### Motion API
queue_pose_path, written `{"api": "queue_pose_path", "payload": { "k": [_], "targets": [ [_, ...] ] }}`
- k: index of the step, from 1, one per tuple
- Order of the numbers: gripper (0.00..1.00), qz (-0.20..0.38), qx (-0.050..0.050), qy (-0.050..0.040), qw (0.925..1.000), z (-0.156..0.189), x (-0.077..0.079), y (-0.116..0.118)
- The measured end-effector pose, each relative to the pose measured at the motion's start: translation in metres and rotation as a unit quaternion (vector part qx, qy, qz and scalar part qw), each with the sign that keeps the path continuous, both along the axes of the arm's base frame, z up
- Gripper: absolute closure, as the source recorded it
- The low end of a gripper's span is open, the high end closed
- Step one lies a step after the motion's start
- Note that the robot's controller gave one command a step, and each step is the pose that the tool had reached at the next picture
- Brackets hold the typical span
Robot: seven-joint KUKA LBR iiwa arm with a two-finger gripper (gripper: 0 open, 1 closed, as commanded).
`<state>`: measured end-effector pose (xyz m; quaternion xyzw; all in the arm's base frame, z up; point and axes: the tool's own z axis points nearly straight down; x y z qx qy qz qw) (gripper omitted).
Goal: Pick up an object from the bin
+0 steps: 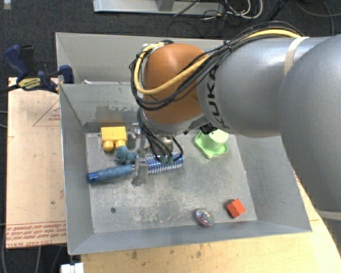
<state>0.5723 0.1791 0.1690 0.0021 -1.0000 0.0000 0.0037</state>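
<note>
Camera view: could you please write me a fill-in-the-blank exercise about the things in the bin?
1. The block by the bin's left wall is ____.
2. The long tool near the end effector has a ____ handle.
3. In the view, the shiny ball lies just ____ of the orange-red cube.
Missing words: yellow; blue; left.

KUKA arm [261,90] in from right, bent over — orange wrist cover [170,84] on top, gripper [139,166] pointed down, low.
</note>
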Motion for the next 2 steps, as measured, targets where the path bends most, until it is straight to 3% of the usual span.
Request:
{"api": "queue_pose_path", "payload": {
  "k": [1, 2],
  "targets": [
    [0.00, 0.021, 0.000, -0.0017, 0.9998, -0.1036, 0.0261, -0.0207],
    [1.00, 0.021, 0.001, -0.0050, 0.9998, -0.0985, 0.0278, -0.0197]
  ]
}}
